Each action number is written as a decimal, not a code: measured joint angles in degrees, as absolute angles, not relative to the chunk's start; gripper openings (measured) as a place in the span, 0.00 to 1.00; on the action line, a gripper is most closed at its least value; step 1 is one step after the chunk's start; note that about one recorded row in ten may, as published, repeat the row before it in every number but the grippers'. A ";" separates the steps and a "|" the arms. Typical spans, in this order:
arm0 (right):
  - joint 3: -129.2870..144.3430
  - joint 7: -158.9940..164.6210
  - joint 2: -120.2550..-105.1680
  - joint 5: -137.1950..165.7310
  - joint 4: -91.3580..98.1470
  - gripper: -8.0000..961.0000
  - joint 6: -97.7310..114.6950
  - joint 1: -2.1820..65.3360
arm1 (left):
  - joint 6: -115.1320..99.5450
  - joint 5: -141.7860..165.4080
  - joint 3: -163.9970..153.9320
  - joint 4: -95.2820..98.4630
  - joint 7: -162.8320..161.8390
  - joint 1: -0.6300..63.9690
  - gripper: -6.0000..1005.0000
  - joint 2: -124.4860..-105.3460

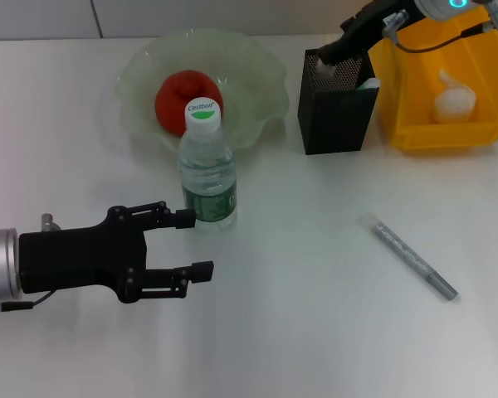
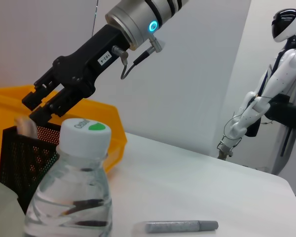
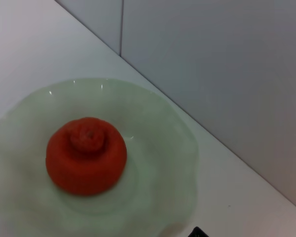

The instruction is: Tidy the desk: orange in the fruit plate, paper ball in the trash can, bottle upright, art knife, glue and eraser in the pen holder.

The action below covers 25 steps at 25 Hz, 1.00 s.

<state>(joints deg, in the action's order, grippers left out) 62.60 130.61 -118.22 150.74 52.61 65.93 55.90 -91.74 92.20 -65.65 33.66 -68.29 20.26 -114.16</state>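
Observation:
The orange (image 1: 183, 95) (image 3: 86, 155) lies in the pale green fruit plate (image 1: 249, 75) (image 3: 163, 143) at the back. In front of the plate the bottle (image 1: 207, 170) (image 2: 71, 192) stands upright with its cap on. My left gripper (image 1: 192, 244) is open just beside the bottle and holds nothing. My right gripper (image 1: 325, 60) (image 2: 39, 103) hangs over the black mesh pen holder (image 1: 336, 108) (image 2: 19, 158). A small beige piece (image 2: 25, 127) shows right under its tip. The paper ball (image 1: 455, 99) lies in the yellow trash can (image 1: 444, 133). The grey art knife (image 1: 415, 259) (image 2: 181, 226) lies on the table to the right.
A white item (image 1: 369, 83) sticks out of the pen holder's right corner. The trash can stands right against the holder. A white humanoid robot (image 2: 281, 74) stands far off beyond the table's edge.

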 joint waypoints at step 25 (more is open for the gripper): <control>74.88 140.56 -119.62 152.40 68.91 0.67 94.60 43.10 | -91.69 92.19 -65.77 33.84 -68.28 20.57 0.81 -114.15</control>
